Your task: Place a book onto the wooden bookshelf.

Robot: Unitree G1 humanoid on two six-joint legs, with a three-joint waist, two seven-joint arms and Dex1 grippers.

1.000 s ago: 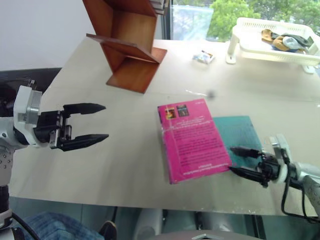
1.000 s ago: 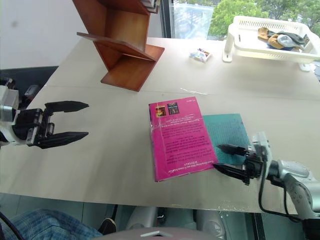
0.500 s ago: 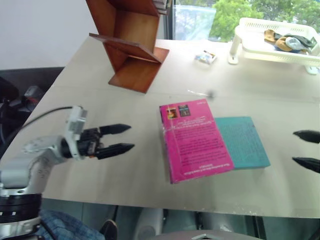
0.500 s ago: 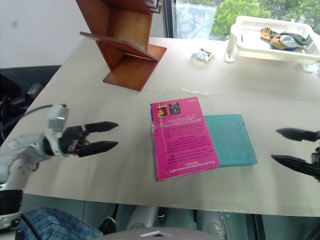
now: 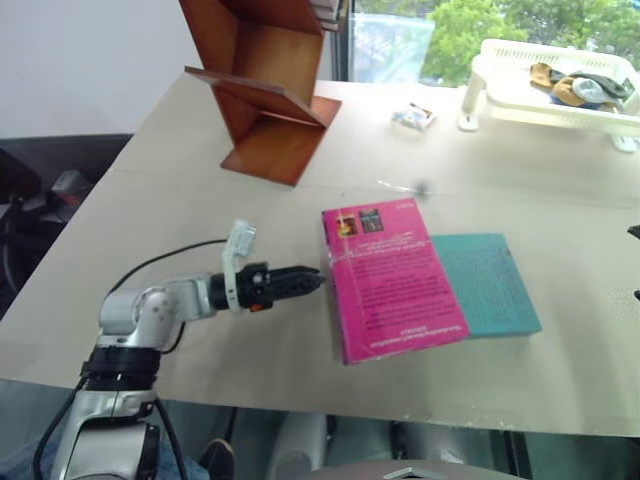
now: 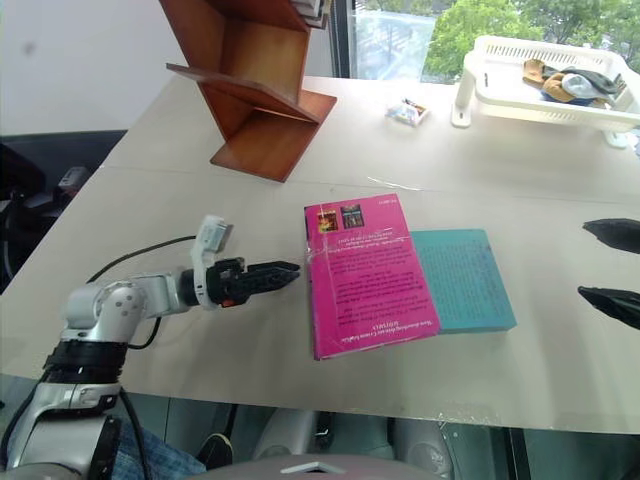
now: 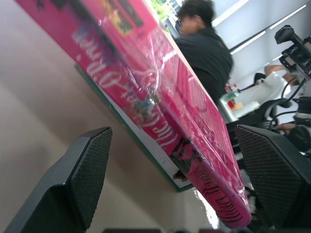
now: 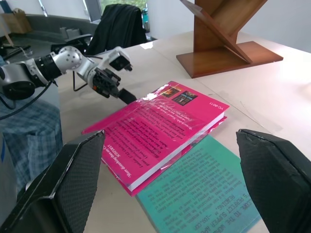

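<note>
Wooden bookshelf [image 5: 262, 85] top cut off by frame edge; right pincer [image 6: 612, 268] cut by right edge; book [image 5: 393, 278] cover text illegible.

An office: seated person [image 7: 206, 51], swivel chairs [image 8: 116, 26], large window [image 5: 400, 40].

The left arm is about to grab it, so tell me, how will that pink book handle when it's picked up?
The pink book looks glossy, with crinkled clear wrap along its spine, so fingers may slip on it. It seems a thick paperback, probably fairly stiff, though the cover could flex. It lies partly on the teal book, so a push may drag that along.
</note>
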